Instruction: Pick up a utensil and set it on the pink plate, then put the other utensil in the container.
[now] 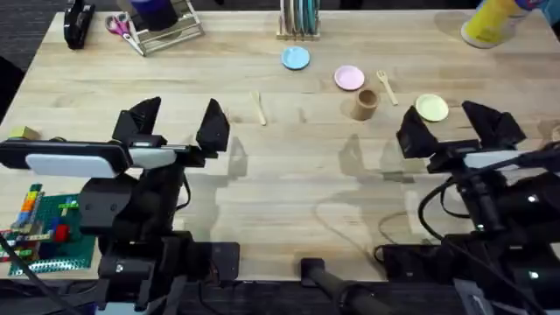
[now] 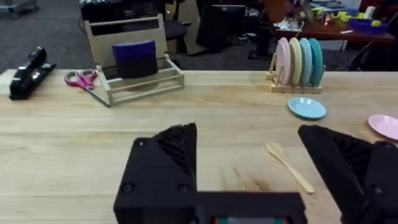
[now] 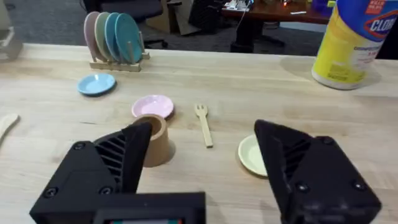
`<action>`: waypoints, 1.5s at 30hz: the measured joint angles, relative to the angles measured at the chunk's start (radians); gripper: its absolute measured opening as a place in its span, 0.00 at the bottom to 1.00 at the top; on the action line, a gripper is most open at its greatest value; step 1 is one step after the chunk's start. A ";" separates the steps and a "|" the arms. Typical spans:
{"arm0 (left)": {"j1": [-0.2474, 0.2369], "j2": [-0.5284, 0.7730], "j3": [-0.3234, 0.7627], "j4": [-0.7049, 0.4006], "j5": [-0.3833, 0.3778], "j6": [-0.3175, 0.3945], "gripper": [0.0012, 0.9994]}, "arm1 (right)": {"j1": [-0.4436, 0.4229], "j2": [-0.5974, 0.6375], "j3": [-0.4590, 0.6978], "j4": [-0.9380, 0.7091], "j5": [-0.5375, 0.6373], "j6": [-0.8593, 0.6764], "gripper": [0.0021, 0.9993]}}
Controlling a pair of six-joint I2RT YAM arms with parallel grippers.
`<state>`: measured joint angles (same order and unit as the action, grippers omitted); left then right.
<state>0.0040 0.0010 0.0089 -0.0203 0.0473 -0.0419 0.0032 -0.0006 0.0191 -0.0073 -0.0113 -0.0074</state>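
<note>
On the pale wooden tabletop (image 1: 289,166) nothing is done yet. The small pale wooden spoon (image 1: 258,108) lies well left of the small round pink plate (image 1: 349,78); the wooden fork (image 1: 384,87) lies just right of it, the tan cylindrical cup (image 1: 365,104) just below. Left end effector (image 1: 179,129) and right end effector (image 1: 459,129) both gape empty.

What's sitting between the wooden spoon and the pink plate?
Nothing: in the overhead view, only bare table separates the wooden spoon from the pink plate. The blue plate lies farther back.
</note>
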 joint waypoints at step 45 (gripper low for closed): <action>0.000 1.208 1.295 -1.121 -0.022 -0.034 0.99 | 0.000 1.126 1.170 -0.891 0.000 0.000 1.00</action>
<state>0.0043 1.2091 1.3037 -1.1413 0.0257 -0.0757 0.0032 1.1252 1.1890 -0.8988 -0.0108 -0.0074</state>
